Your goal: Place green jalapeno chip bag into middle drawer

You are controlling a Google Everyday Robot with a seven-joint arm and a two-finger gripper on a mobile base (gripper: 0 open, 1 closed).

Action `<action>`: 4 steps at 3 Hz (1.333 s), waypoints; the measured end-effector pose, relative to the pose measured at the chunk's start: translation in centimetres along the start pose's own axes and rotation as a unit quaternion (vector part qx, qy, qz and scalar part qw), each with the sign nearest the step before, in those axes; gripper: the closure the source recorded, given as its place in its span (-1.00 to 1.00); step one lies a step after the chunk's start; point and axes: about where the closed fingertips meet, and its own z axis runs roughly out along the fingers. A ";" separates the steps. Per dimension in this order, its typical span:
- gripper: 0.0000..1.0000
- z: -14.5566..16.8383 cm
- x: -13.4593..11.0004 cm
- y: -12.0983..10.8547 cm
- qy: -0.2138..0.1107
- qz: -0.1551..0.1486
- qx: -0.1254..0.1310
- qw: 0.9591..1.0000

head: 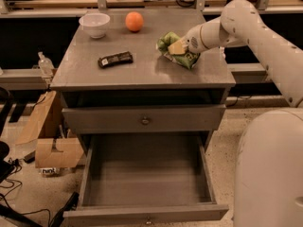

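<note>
The green jalapeno chip bag [179, 52] lies crumpled on the right part of the grey cabinet top [142, 72]. My gripper [185, 45] reaches in from the right and rests against the bag's upper right side, covering part of it. The middle drawer [147, 176] is pulled out wide open below, its inside bare, with a small knob [148, 220] on its front edge. The upper drawer [144, 120] above it is closed.
A dark wrapped bar [115, 59] lies left of the bag. A white bowl [94, 24] and an orange [134, 21] stand at the back. A cardboard box [47, 141] and a spray bottle [45, 64] are left of the cabinet. My white arm and base [270, 164] fill the right.
</note>
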 end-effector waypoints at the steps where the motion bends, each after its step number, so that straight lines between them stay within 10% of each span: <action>1: 1.00 0.0 0.0 0.0 0.000 0.000 0.000 1.000; 4: 1.00 -0.1 -0.2 0.0 0.000 0.000 0.000 1.000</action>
